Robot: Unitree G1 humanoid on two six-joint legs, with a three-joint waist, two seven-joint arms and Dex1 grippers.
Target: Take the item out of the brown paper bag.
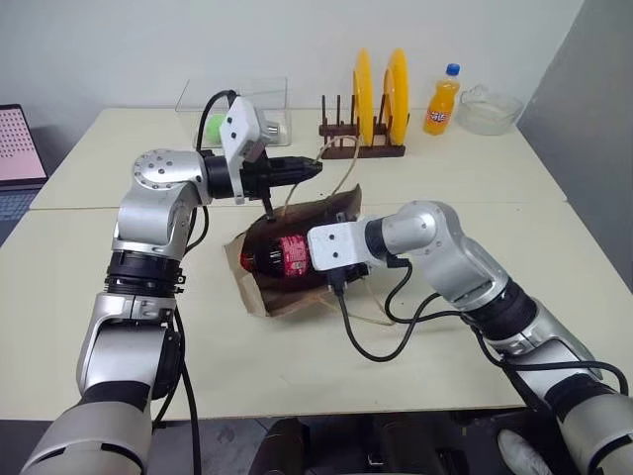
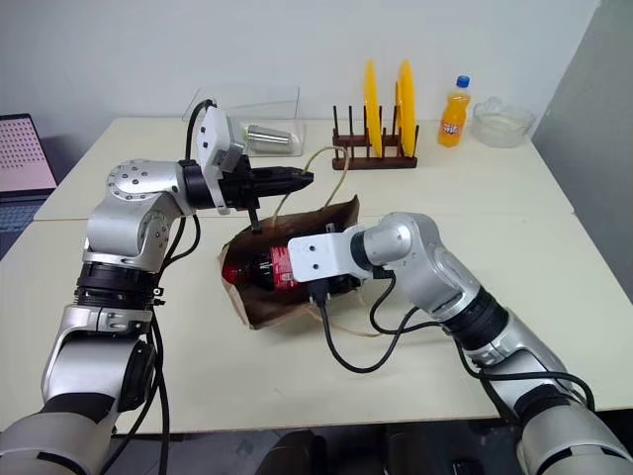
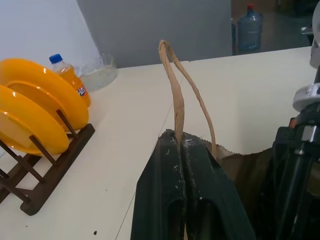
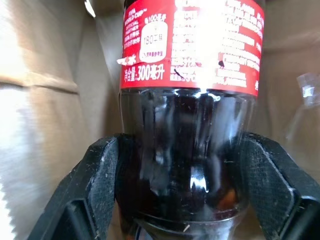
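The near edge of the table [image 1: 297, 396] is bare, with open room in front of the brown paper bag [image 1: 331, 213]. The bag is seen standing near the middle of the table, its mouth open upward. The cola bottle [image 1: 277, 255] is seen in that mouth, lying on its side, still within the paper. The right gripper [image 4: 182, 192] is closed around the dark lower part of the bottle, one finger on each side, below the red label. Just above the bag, the left gripper [image 3: 182, 150] is shut tight on a tan handle [image 3: 172, 75], which is held up as a thin loop. Wide bare table is left at the right edge. Along the far edge, well apart from the bag, a clear box [image 1: 259, 99], a wooden rack [image 1: 362, 148] with two yellow plates [image 1: 364, 94], an orange soda bottle [image 1: 441, 102] and a glass bowl [image 1: 488, 109] are lined up.
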